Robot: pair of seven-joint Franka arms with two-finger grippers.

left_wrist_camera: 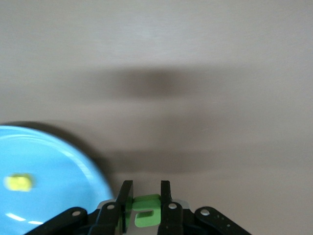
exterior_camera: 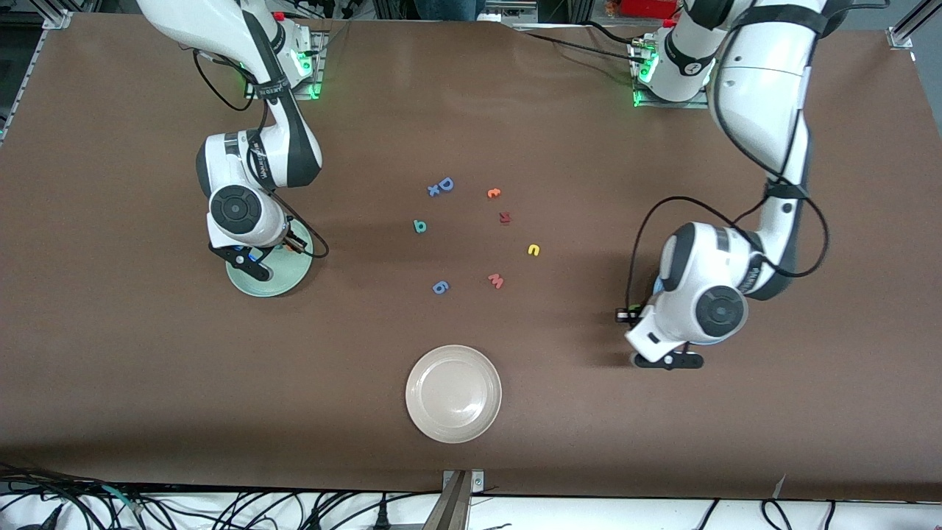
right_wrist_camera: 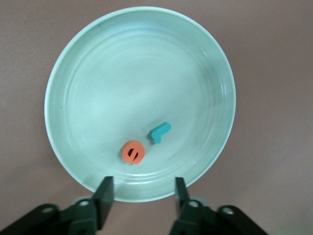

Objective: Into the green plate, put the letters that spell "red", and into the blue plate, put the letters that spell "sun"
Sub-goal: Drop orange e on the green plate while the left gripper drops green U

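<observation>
Two "red" letters, orange "e" [right_wrist_camera: 132,152] and teal "r" [right_wrist_camera: 160,132], lie in green plate [right_wrist_camera: 73,63]; right gripper [right_wrist_camera: 142,196] over it, fingers spread. Left gripper [left_wrist_camera: 145,201] pinches green "u" [left_wrist_camera: 146,209] beside blue plate [left_wrist_camera: 58,161], holding yellow "s" [left_wrist_camera: 18,182]. Next: drop "u" in; teal "d" [exterior_camera: 420,226] waits on worktop.

Right end effector [exterior_camera: 274,249] over green plate [exterior_camera: 283,283]; teal "d" [exterior_camera: 420,226], yellow "n" [exterior_camera: 534,250] on table.

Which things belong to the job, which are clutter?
Job: green plate; foam letters: orange e, teal r, teal d, green u, yellow n, yellow one; blue plate.
Clutter: beige plate, blue D, pink w, dark red letter, orange letter.
</observation>
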